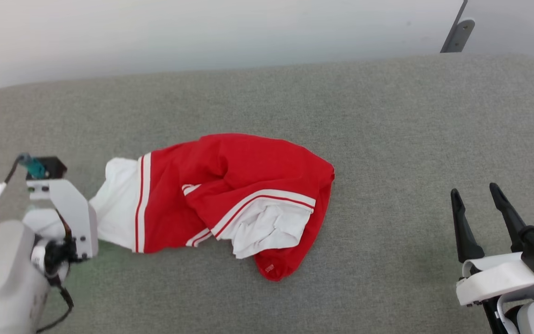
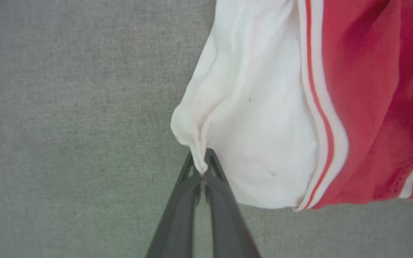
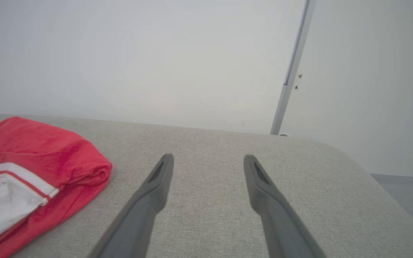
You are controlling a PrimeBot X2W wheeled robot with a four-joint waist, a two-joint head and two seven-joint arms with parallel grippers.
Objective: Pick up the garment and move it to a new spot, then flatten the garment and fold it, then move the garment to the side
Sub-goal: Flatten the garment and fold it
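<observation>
Garment on the cushion — left hand at its left edge.

The left gripper rises from 6 o'clock, its 2 dark fingers pressed together on a pinched fold at the edge of the garment's white sleeve. From that pinch the sleeve spreads toward 1 o'clock. A red-and-white striped trim borders it, with creased red cloth beyond at 3 o'clock. Grey woven cushion lies at 9 o'clock.

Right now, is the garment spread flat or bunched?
Bunched: the garment lies crumpled, red body folded over itself; left gripper pinches one white sleeve's edge.
</observation>
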